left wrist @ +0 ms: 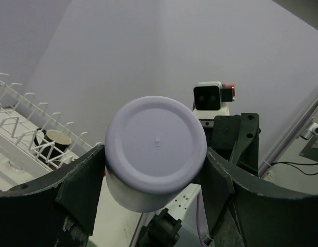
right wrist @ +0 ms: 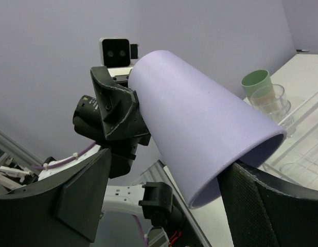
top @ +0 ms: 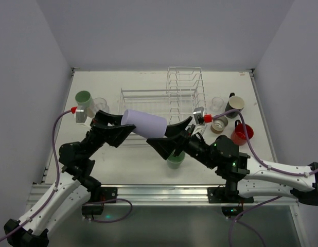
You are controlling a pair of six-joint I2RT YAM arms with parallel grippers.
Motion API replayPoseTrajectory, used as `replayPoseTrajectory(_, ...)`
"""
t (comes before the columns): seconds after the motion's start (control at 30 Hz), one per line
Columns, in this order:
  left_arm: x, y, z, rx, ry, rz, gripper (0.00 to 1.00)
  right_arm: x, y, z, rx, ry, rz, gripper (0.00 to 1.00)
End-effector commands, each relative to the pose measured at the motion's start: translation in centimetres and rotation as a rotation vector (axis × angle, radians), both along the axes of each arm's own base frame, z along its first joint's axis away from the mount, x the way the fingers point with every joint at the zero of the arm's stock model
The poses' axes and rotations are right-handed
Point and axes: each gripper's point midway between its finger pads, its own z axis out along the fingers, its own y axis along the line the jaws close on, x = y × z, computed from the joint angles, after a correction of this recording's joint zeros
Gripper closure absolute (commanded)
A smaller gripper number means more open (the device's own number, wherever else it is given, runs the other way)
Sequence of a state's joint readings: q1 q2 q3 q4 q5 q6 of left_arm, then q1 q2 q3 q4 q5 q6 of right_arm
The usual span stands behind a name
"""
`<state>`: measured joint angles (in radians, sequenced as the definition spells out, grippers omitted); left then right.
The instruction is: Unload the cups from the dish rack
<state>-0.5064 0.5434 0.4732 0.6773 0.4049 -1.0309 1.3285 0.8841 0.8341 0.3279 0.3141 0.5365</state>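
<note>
A lavender tumbler hangs on its side in the air in front of the white wire dish rack. My left gripper is shut on its base end; in the left wrist view both fingers press the tumbler from either side. My right gripper is open around the tumbler's mouth end. In the right wrist view the tumbler's rim rests against one finger, while the other finger stands apart from it. The rack looks empty of cups.
A pale green cup and a clear glass stand left of the rack. Another green cup sits under my right arm. On the right are a clear glass, a black mug, a small tan cup and a red mug.
</note>
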Motion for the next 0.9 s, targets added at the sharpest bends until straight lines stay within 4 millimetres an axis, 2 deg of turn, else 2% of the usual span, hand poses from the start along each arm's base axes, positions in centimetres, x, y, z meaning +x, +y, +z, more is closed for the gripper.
replayPoseTrajectory(0.0,-2.5,0.2,1.8,-0.055,-0.084,-0.086,0.89,-1.1,-0.5,5.2,0.152,-0.078,0.043,0.18)
replayPoseTrajectory(0.1,-2.2,-0.1,1.1,-0.031,-0.072,-0.085,0.77,-1.4,-0.1,6.1,0.167,-0.128,0.059,0.23)
replayPoseTrajectory(0.17,-2.0,-0.3,0.7,-0.004,-0.064,-0.085,0.72,-1.3,0.2,6.5,0.168,-0.151,0.053,0.33)
replayPoseTrajectory(0.2,-1.7,-0.5,0.1,0.017,-0.050,-0.077,0.66,-1.3,0.3,6.7,0.168,-0.160,0.050,0.38)
replayPoseTrajectory(0.23,-1.5,-0.6,-0.2,0.031,-0.044,-0.075,0.62,-1.2,0.5,7.0,0.166,-0.173,0.046,0.52)
replayPoseTrajectory(0.33,-1.1,-0.9,-1.3,0.089,-0.025,-0.058,0.43,-1.1,0.8,6.8,0.142,-0.180,0.042,0.74)
replayPoseTrajectory(0.37,-1.3,-1.0,-1.5,0.107,-0.027,-0.065,0.37,-1.0,0.7,6.6,0.130,-0.182,0.036,0.87)
replayPoseTrajectory(0.4,-1.1,-1.1,-1.7,0.145,-0.025,-0.054,0.26,-0.8,0.8,5.9,0.098,-0.175,0.033,0.92)
replayPoseTrajectory(0.43,-1.1,-1.1,-1.7,0.172,-0.028,-0.045,0.20,-0.8,0.8,5.9,0.084,-0.171,0.031,0.97)
replayPoseTrajectory(0.47,-1.0,-1.1,-1.5,0.202,-0.034,-0.033,0.14,-0.8,0.5,5.9,0.065,-0.178,0.029,1.00)
replayPoseTrajectory(0.5,-0.3,-1.1,-2.8,0.282,-0.008,-0.002,0.06,-0.9,0.5,5.6,0.038,-0.179,0.034,1.00)
replayPoseTrajectory(0.53,-0.6,-0.7,-1.1,0.295,-0.039,0.023,0.02,-0.8,0.5,4.8,-0.040,-0.176,0.035,1.00)
replayPoseTrajectory(0.57,0.0,-0.2,-0.8,0.335,-0.062,0.084,0.00,-0.7,0.2,4.5,-0.082,-0.172,0.029,1.00)
replayPoseTrajectory(0.6,0.3,0.2,-1.8,0.387,-0.018,0.105,0.00,-0.7,0.2,2.4,-0.188,-0.149,0.034,1.00)
replayPoseTrajectory(0.63,0.1,0.8,-0.3,0.390,-0.043,0.140,0.00,-0.6,-0.3,2.8,-0.216,-0.152,0.024,1.00)
replayPoseTrajectory(0.67,0.7,1.5,-0.7,0.427,-0.036,0.196,0.00,-0.2,-0.7,2.0,-0.264,-0.141,0.006,1.00)
replayPoseTrajectory(0.7,0.7,1.9,-1.4,0.460,-0.011,0.218,0.00,-0.2,-1.2,-0.1,-0.362,-0.121,0.006,1.00)
replayPoseTrajectory(0.77,1.2,3.2,-0.8,0.500,-0.028,0.304,0.00,-0.1,-2.0,-0.8,-0.435,-0.105,0.001,1.00)
replayPoseTrajectory(0.8,1.3,3.8,-1.8,0.545,0.004,0.330,0.00,-0.1,-2.7,-2.3,-0.522,-0.081,-0.003,1.00)
replayPoseTrajectory(0.87,2.3,5.8,-2.1,0.607,0.020,0.453,0.00,-0.3,-3.5,-3.7,-0.602,-0.052,0.002,1.00)
